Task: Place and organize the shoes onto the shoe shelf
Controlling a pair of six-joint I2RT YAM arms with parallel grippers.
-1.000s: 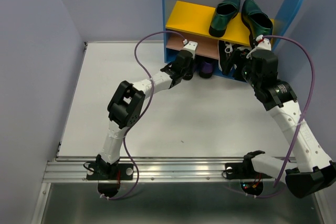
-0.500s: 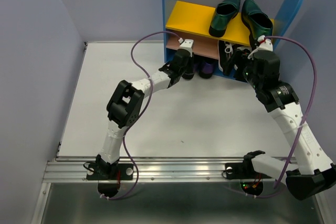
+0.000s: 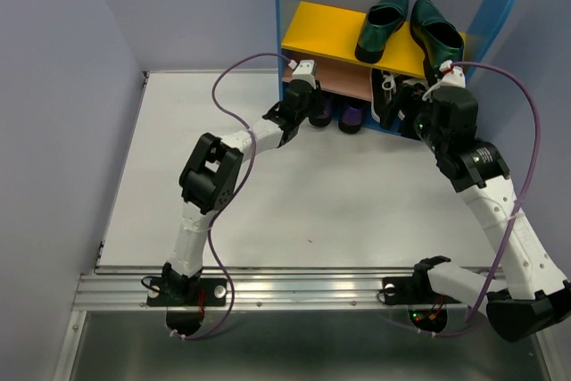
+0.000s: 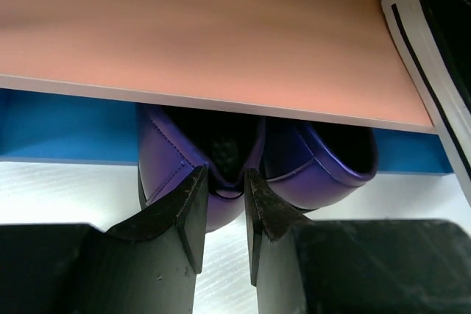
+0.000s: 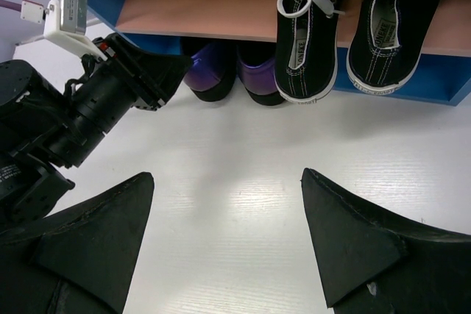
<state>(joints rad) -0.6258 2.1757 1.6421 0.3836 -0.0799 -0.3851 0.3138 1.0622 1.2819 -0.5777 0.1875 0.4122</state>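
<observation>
From above, the shoe shelf (image 3: 287,6) stands at the far edge of the white table (image 3: 339,194), right of centre. Two green loafers (image 3: 384,24) lie side by side on the right half of its yellow board (image 3: 321,28). The black sneakers (image 3: 388,100) sit below them on the right, and the purple shoes (image 3: 350,117) sit at the bottom, left of the sneakers. The left gripper (image 3: 317,111) reaches in at the shelf's lower left, at the purple shoes. The right gripper (image 3: 412,122) hangs just near of the sneakers. Neither gripper's jaws can be read from here.

In the left wrist view, the left gripper (image 4: 224,178) has its jaws drawn close together, pinching the heel rim of the left purple shoe (image 4: 165,174). The right purple shoe (image 4: 316,174) touches it. Both are tucked under the tan board (image 4: 221,27), and a sneaker sole (image 4: 412,34) shows at the far right.

In the right wrist view, the right gripper (image 5: 226,178) is spread wide over bare table and holds nothing. The black sneakers (image 5: 305,34) rest on the tan board with their heels overhanging the near edge. The purple shoes (image 5: 257,79) sit beneath it, with the left gripper (image 5: 173,64) at the left one.
</observation>
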